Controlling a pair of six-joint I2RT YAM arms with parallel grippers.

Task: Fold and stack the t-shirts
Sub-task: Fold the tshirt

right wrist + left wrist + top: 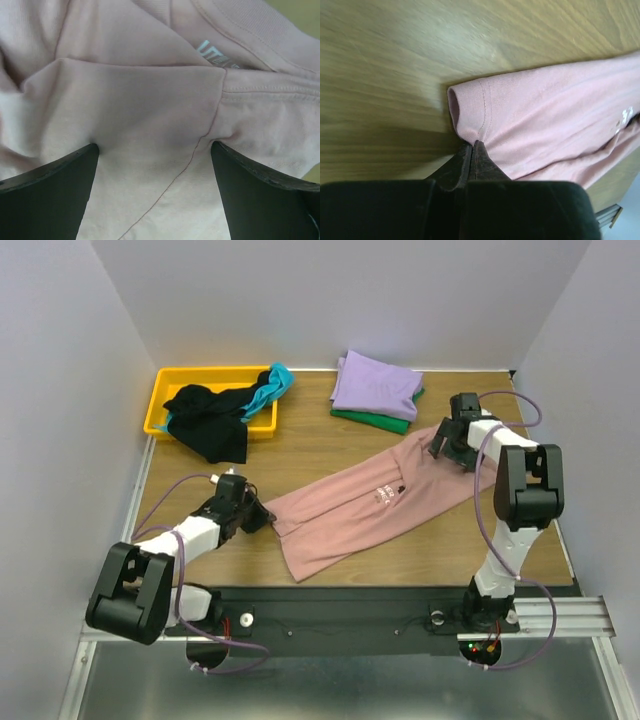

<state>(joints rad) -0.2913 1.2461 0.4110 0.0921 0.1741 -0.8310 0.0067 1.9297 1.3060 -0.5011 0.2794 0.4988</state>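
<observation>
A dusty-pink t-shirt lies stretched diagonally across the table, with small print near its middle. My left gripper is shut on the upper corner of the shirt's left end; in the left wrist view the closed fingertips pinch the hem. My right gripper is over the shirt's upper-right end, jaws open and pressed into the pink cloth near the collar label. A folded lavender t-shirt lies on a green one at the back. A black t-shirt and a teal one hang over the bin.
A yellow plastic bin stands at the back left of the wooden table. Grey walls close in on three sides. The table's front edge runs just past the shirt's lower corner.
</observation>
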